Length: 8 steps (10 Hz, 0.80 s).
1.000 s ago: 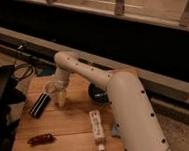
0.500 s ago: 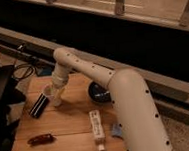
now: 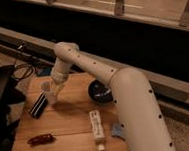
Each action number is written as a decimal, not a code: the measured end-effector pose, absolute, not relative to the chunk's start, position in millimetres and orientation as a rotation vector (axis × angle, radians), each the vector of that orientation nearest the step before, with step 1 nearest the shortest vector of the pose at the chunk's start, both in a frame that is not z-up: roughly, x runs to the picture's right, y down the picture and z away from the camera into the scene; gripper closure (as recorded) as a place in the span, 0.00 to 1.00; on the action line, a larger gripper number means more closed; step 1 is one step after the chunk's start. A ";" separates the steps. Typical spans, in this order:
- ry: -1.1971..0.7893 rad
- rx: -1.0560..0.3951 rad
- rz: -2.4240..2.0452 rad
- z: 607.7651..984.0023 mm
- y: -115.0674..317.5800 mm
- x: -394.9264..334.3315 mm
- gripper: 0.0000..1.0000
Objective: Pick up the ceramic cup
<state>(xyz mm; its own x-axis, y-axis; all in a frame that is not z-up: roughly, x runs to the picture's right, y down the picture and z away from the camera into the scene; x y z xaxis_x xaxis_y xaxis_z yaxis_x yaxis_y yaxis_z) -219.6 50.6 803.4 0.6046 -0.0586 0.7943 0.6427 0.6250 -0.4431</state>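
Observation:
The ceramic cup (image 3: 47, 90) is small and whitish. It stands near the left back part of the wooden table (image 3: 72, 120). My gripper (image 3: 54, 92) comes down from the elbow above and sits at the cup's right side and rim, closed on it. The cup's base looks at or just above the tabletop. The white arm (image 3: 125, 94) runs from the lower right across the table to the cup.
A black shallow bowl (image 3: 100, 92) sits right of the cup, partly behind the arm. A dark striped object (image 3: 38, 104) lies just left of the cup. A white tube (image 3: 96, 126), a red item (image 3: 40, 139) and a blue piece (image 3: 117, 130) lie nearer. Black equipment (image 3: 1, 91) stands left.
The gripper has risen a little and closed on the cup. The forearm has moved up.

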 end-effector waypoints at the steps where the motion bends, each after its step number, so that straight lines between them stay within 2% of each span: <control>1: -0.833 -0.799 -0.461 798.1 45.1 -213.3 0.98; 8: -0.864 -0.787 -0.476 758.2 13.8 -200.4 0.98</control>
